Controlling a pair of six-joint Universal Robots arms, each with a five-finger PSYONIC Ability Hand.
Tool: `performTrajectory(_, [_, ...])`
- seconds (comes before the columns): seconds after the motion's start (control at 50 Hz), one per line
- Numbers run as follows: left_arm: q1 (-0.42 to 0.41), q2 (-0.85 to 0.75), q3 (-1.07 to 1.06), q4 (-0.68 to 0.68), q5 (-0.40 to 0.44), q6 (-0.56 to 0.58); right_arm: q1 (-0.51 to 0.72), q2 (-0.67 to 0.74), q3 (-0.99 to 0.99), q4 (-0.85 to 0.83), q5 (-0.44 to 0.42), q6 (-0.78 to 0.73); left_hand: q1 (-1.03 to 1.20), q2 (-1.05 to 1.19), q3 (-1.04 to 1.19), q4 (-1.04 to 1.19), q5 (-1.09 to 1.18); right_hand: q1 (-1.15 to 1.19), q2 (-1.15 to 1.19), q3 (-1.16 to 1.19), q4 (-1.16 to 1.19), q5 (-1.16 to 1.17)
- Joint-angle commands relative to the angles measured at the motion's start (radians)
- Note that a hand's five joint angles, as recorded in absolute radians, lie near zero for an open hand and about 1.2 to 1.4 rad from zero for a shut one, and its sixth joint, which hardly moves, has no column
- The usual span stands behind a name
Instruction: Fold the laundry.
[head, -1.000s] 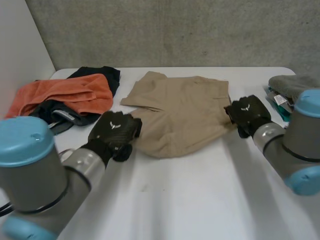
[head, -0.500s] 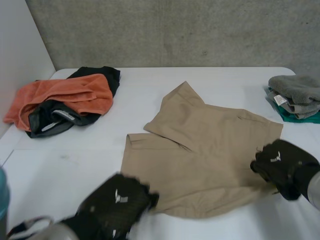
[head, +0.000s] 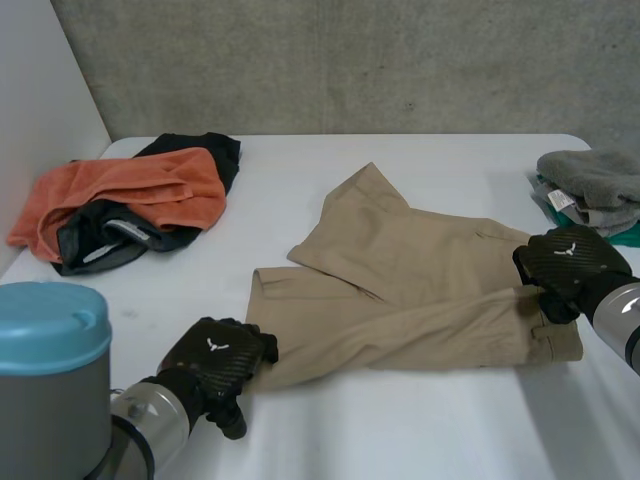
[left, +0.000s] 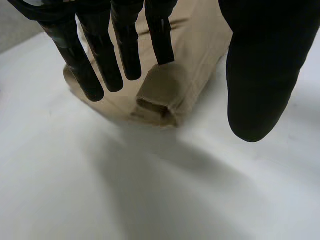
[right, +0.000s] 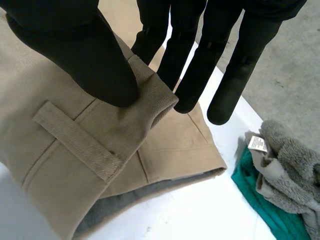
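Shorts (head: 420, 290) now folded over — right hand (head: 570, 268) fingers pinching waistband (right: 130, 120), left hand (head: 215, 365) released.

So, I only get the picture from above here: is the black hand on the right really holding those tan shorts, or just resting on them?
Observer: Holding. Its wrist camera shows the right hand pinching the waistband of the tan shorts between the thumb and straight fingers, beside a belt loop.
Visitor: And the hand on the left?
Observer: Open. The left hand has straight fingers with the thumb held apart. A folded corner of the shorts lies on the table at its fingertips, not gripped.
Visitor: Are the shorts tan inside too?
Observer: No. A grey lining shows along the open edge below the right hand.
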Motion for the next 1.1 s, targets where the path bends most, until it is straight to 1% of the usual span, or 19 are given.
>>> performTrajectory(0.02, [0.017,-0.119,0.056,0.075,0.002,0.001,-0.007,-0.002,0.006,0.002,-0.006,0.003,0.146,0.130,0.126,0.140,0.139,0.295,0.209,0.200,0.197,0.198])
performTrajectory(0.06, [0.017,-0.131,0.065,0.101,0.002,0.001,-0.006,-0.002,0.011,0.002,-0.006,0.003,0.228,0.212,0.208,0.222,0.221,0.295,0.209,0.200,0.197,0.198])
performTrajectory(0.08, [0.019,-0.139,0.073,0.132,0.002,0.001,-0.006,-0.002,0.011,0.002,-0.008,0.003,0.394,0.378,0.375,0.388,0.387,0.295,0.209,0.200,0.197,0.198])
performTrajectory(0.1, [0.019,-0.142,0.076,0.149,0.004,0.001,-0.004,0.000,0.014,0.002,-0.008,0.003,0.469,0.453,0.449,0.463,0.462,0.295,0.209,0.200,0.197,0.198])
performTrajectory(0.16, [0.016,-0.153,0.080,0.222,0.005,0.004,-0.006,0.000,0.015,0.002,-0.008,0.003,0.581,0.565,0.561,0.575,0.574,0.295,0.209,0.200,0.197,0.198])
performTrajectory(0.28, [0.005,-0.197,0.089,0.263,0.010,0.009,-0.006,0.000,0.017,0.004,-0.009,0.003,0.543,0.527,0.523,0.537,0.536,0.295,0.209,0.200,0.197,0.198])
performTrajectory(0.36, [-0.001,-0.203,0.096,0.261,0.010,0.004,-0.004,0.000,0.019,0.005,-0.009,0.003,0.341,0.325,0.321,0.335,0.334,0.295,0.209,0.200,0.197,0.198])
performTrajectory(0.46, [-0.019,-0.202,0.096,0.260,0.010,0.004,-0.001,-0.002,0.019,0.004,-0.006,0.003,0.293,0.277,0.273,0.287,0.286,0.295,0.209,0.200,0.197,0.198])
performTrajectory(0.5, [-0.019,-0.200,0.099,0.257,0.008,0.004,-0.001,-0.002,0.019,0.004,-0.006,0.003,0.428,0.411,0.408,0.421,0.421,0.295,0.209,0.200,0.197,0.198])
performTrajectory(0.56, [-0.018,-0.202,0.103,0.253,0.005,0.007,-0.003,-0.002,0.019,0.004,-0.009,0.001,0.905,0.889,0.885,0.899,0.898,0.295,0.209,0.200,0.197,0.198])
performTrajectory(0.6, [-0.010,-0.197,0.111,0.243,0.001,0.011,-0.001,-0.002,0.017,0.005,-0.012,0.000,0.924,0.908,0.904,0.918,0.917,0.295,0.209,0.200,0.197,0.198])
performTrajectory(0.68, [-0.015,-0.170,0.132,0.143,0.001,0.017,-0.003,-0.016,0.015,0.019,-0.009,-0.010,0.924,0.908,0.904,0.918,0.917,0.295,0.209,0.200,0.197,0.198])
performTrajectory(0.7, [-0.015,-0.121,0.145,0.055,0.001,0.021,-0.003,-0.020,0.014,0.025,-0.009,-0.013,0.924,0.908,0.904,0.918,0.917,0.295,0.209,0.200,0.197,0.198])
performTrajectory(0.74, [-0.016,-0.064,0.157,-0.048,0.004,0.026,-0.003,-0.035,0.008,0.057,-0.008,-0.025,0.924,0.908,0.904,0.918,0.917,0.295,0.209,0.200,0.197,0.198])
performTrajectory(0.78, [-0.019,0.011,0.180,-0.201,0.010,0.023,-0.006,-0.086,0.002,0.152,-0.009,-0.074,0.924,0.908,0.904,0.918,0.917,0.295,0.209,0.200,0.197,0.198])
performTrajectory(0.88, [-0.039,0.163,0.211,-0.441,0.019,0.023,-0.019,-0.203,-0.011,0.397,-0.015,-0.232,0.924,0.908,0.904,0.918,0.917,0.295,0.209,0.200,0.197,0.198])
performTrajectory(0.9, [-0.048,0.194,0.218,-0.467,0.022,0.024,-0.033,-0.247,-0.018,0.469,-0.018,-0.275,0.924,0.908,0.904,0.918,0.917,0.295,0.209,0.200,0.197,0.198])
performTrajectory(0.98, [-0.087,0.335,0.247,-0.533,0.045,0.032,-0.081,-0.354,-0.035,0.583,-0.032,-0.341,0.924,0.908,0.904,0.918,0.917,0.295,0.209,0.200,0.197,0.198])
performTrajectory(1.1, [-0.088,0.430,0.251,-0.529,0.050,0.038,-0.162,-0.396,-0.032,0.591,-0.122,-0.355,0.924,0.908,0.904,0.918,0.917,0.295,0.209,0.200,0.197,0.198])
